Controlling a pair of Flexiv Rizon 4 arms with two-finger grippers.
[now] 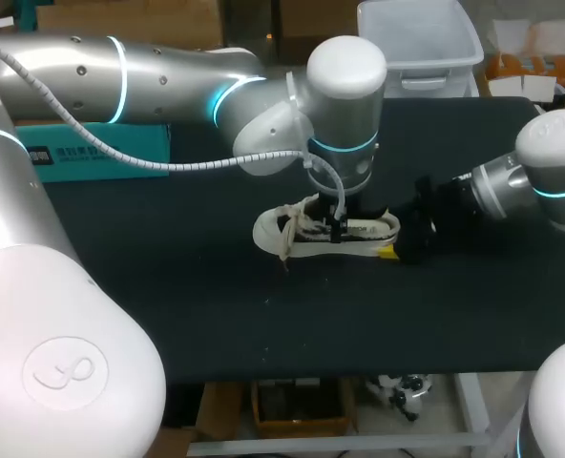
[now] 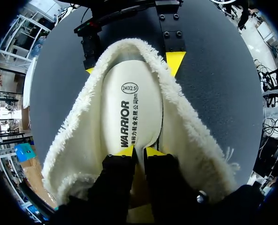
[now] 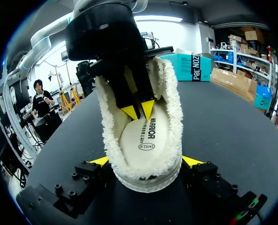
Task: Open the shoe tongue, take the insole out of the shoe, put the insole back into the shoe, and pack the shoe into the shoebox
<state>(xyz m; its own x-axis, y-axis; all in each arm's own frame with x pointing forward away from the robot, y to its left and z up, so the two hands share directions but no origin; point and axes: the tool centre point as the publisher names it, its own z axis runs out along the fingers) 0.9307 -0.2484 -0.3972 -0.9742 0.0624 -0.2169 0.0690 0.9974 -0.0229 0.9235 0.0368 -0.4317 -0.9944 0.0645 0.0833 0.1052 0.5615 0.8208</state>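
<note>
At the far left of the dark worktop [image 1: 168, 286] a teal shoebox [image 1: 92, 153] is seen, well apart from everything else. Near the middle a white shoe [image 1: 282, 229] is set on its sole, with the toe turned to the left and the heel to the right. Its loose laces [image 1: 287, 243] are draped over the front part. The shoe is lined with cream fleece [image 2: 78, 140], and a pale insole [image 2: 132, 103] is seen inside it. The left arm is brought in from the left and bent down over the shoe. The left hand [image 2: 140, 151] is lowered into the opening, where its yellow tips are drawn close together and pinched on the forward end of the insole. Further right, the heel is clasped from both sides by the right hand [image 3: 146, 161], one yellow tip pressed to each side.
</note>
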